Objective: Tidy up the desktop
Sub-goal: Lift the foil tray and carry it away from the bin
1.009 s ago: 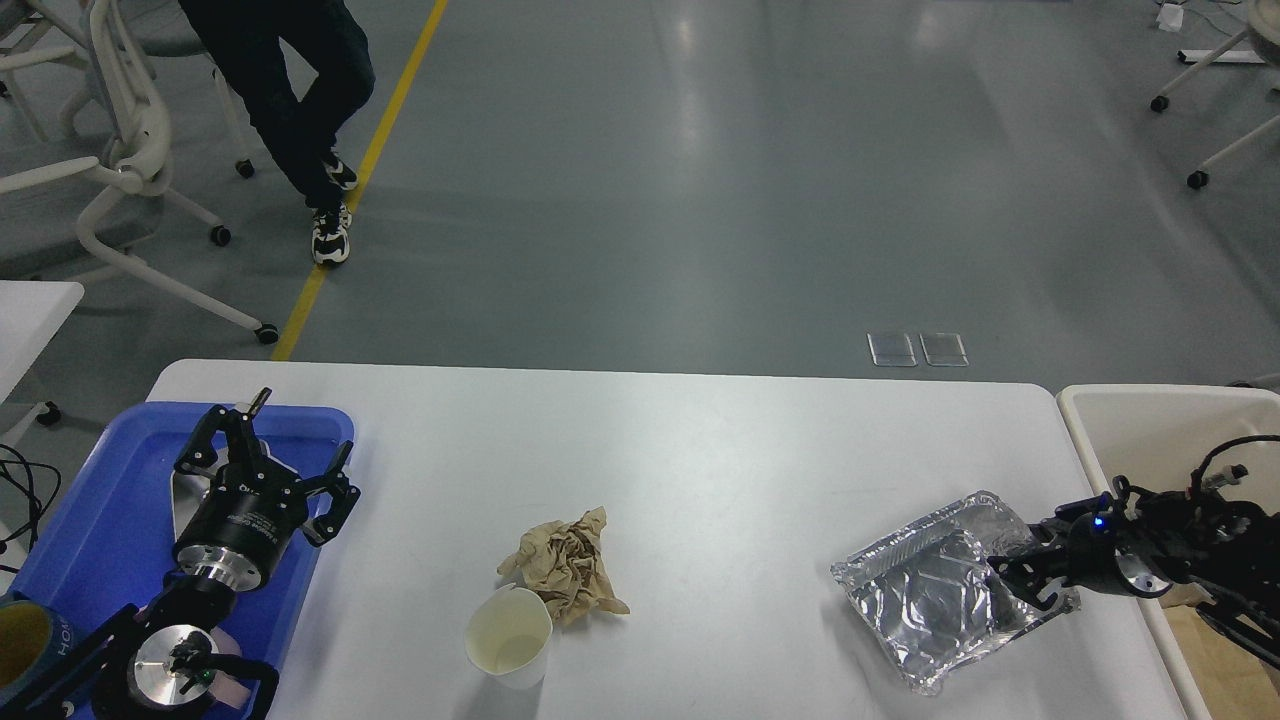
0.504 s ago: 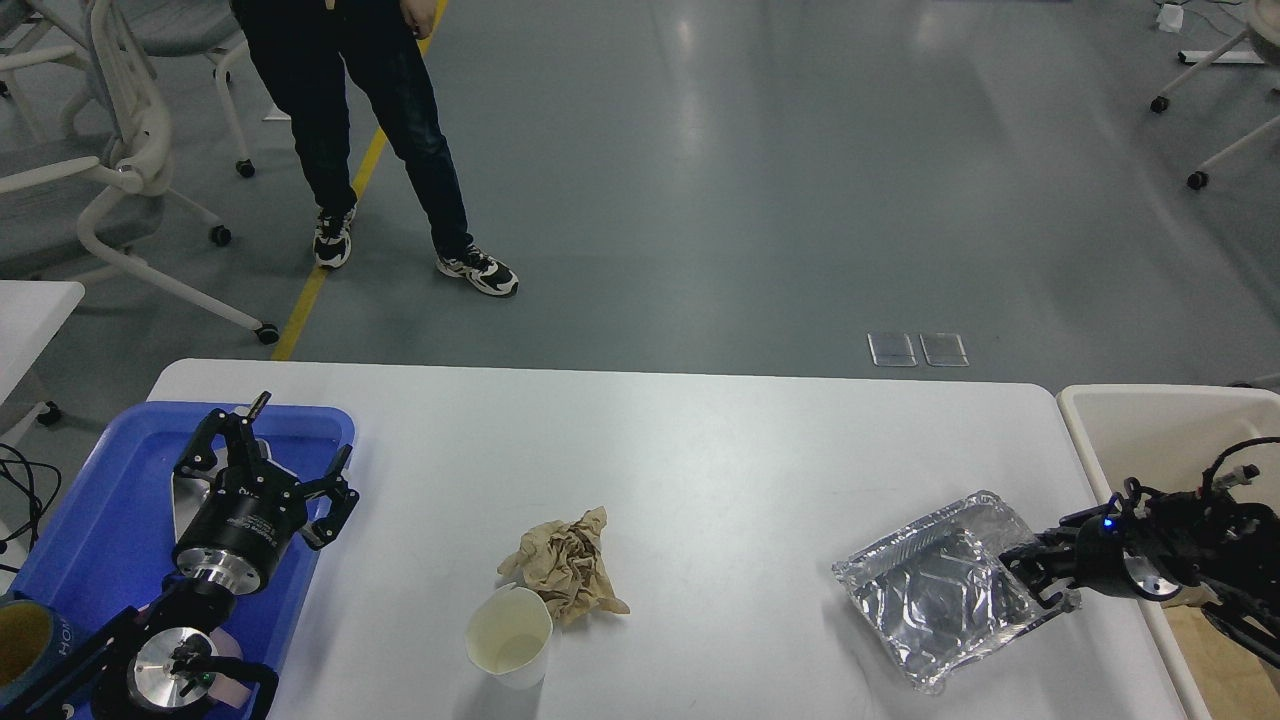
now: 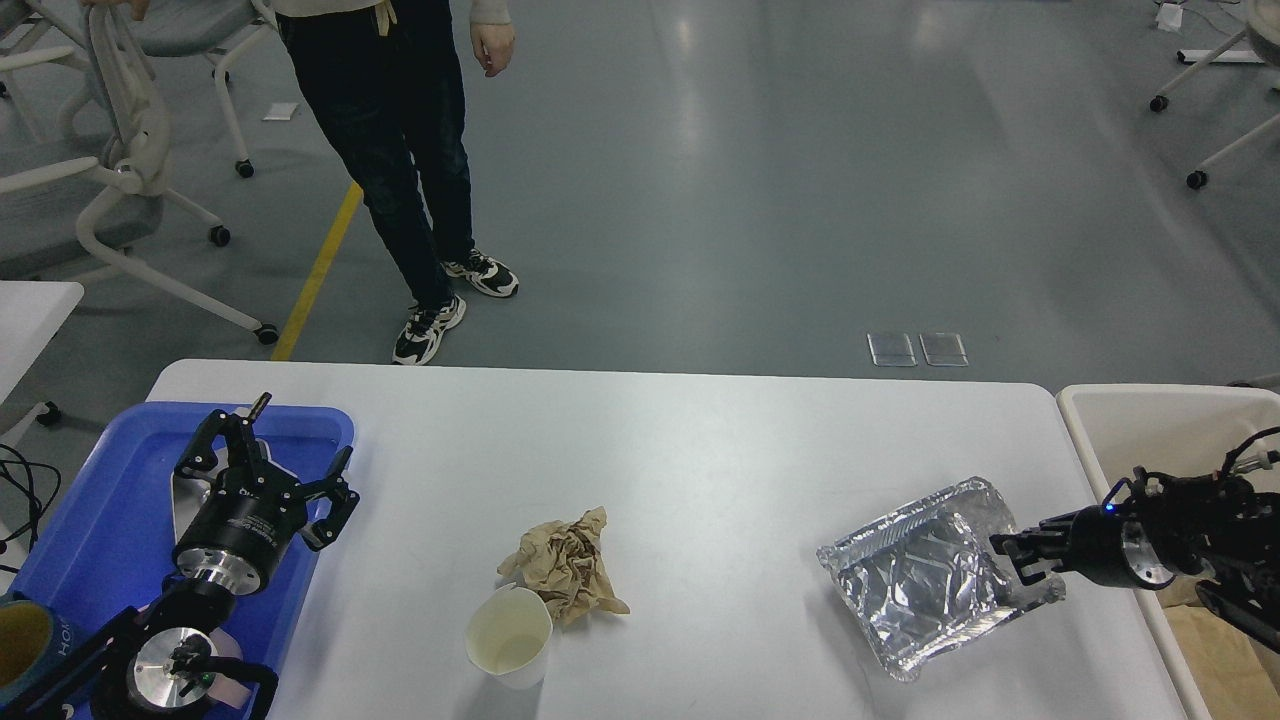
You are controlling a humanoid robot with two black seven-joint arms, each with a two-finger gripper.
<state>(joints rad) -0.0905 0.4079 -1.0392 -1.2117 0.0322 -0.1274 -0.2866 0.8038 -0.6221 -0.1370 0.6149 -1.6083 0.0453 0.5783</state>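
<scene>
Head view: large white rectangular surface with rounded corners (image 3: pixel 700 450), the desktop, fills the lower half of frame, running from the blue tray on the left to the bin on the right. Blue plastic tray (image 3: pixel 90 520) sits on its left end. Left gripper (image 3: pixel 275 455) hangs over the tray's right part, jaws spread apart, holding nothing. Black left arm with silver joint caps runs down to the bottom-left corner. Dark cup with a yellowish inside (image 3: pixel 20 640) at the tray's near-left edge, partly cut off.

Centre-front of surface: crumpled brown paper wad (image 3: pixel 565 565), and just in front of it, touching or nearly so, an off-white paper cup (image 3: pixel 508 637) standing upright, open top.

Right part of surface: crinkled silver foil tray (image 3: pixel 925 585), one side tilted up. Right gripper (image 3: pixel 1022 560) is at its right rim, jaws clenched on that rim, fingers dark and small. Right arm comes in from the right edge over a cream plastic bin (image 3: pixel 1150 420) standing beside the surface.

Behind: grey floor with a yellow line (image 3: pixel 320 270), person in dark trousers and black-white sneakers (image 3: pixel 400 150) standing near the far edge, white wheeled chairs (image 3: pixel 120 180) at left, corner of a smaller white table (image 3: pixel 30 320) at far left.
</scene>
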